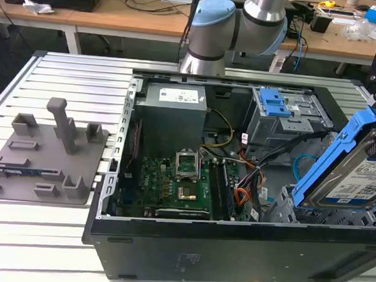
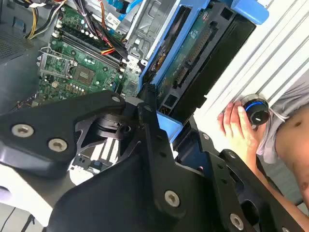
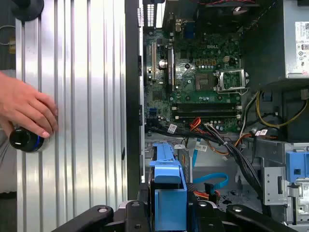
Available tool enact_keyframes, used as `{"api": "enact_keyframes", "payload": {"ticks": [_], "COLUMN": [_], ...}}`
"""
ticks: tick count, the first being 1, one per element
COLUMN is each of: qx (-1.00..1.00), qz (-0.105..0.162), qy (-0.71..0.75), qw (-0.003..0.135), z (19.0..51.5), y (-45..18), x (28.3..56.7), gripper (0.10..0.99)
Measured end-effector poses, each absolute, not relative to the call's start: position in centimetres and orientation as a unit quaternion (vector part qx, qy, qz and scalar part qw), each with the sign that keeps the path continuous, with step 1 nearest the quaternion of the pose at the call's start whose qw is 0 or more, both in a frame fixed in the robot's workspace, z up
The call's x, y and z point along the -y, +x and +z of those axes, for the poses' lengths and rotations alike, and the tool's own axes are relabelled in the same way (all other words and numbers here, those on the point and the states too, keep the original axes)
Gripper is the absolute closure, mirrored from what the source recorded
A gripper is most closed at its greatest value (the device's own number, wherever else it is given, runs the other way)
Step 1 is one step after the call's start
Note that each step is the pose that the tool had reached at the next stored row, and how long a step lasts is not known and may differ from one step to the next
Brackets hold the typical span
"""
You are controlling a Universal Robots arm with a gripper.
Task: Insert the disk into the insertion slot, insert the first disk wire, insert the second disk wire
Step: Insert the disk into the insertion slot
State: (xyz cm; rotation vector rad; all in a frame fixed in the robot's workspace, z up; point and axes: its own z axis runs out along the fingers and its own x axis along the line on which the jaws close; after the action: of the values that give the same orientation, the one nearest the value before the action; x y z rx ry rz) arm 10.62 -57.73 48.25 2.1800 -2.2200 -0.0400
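Note:
The disk [image 1: 355,180], a dark drive with a white label in a bright blue carrier, hangs tilted over the open computer case at the exterior view's right. My gripper [image 3: 166,209] is shut on the carrier's end, and its black fingers [image 2: 147,104] clamp the blue frame. The disk's circuit-board side [image 2: 190,60] shows in the second wrist view. Its lower end dips toward the insertion slot [image 1: 281,212], a silver-grey metal cage in the case's near right corner. A blue flat cable [image 3: 211,181] and a bundle of orange and black wires [image 1: 243,194] lie loose beside that cage.
A taller grey cage with a blue latch [image 1: 273,105] stands behind the slot. The motherboard [image 1: 172,185] and power supply [image 1: 174,105] sit in the case's left half. A grey fixture plate [image 1: 46,158] lies on the ribbed table. A person's hand [image 3: 26,106] rests on a round knob [image 3: 24,140].

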Motion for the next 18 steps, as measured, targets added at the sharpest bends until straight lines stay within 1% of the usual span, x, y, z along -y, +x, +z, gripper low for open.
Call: {"api": "enact_keyframes", "payload": {"ticks": [9, 10, 13, 15, 17, 18], "qx": [0.713, 0.713, 0.713, 0.713, 0.713, 0.713], "qz": [-0.014, -0.016, -0.021, -0.020, -0.012, -0.011], "qy": [0.701, 0.701, 0.701, 0.701, 0.701, 0.701], "qw": [0.013, 0.011, -0.003, -0.005, -0.014, -0.014], "z": [48.26, 48.25, 48.25, 48.24, 48.19, 48.17], "y": [10.62, 10.61, 10.55, 10.53, 10.55, 10.56], "x": [57.74, 57.74, 57.74, 57.75, 57.74, 57.74], "gripper": [0.722, 0.722, 0.722, 0.722, 0.722, 0.722]}}
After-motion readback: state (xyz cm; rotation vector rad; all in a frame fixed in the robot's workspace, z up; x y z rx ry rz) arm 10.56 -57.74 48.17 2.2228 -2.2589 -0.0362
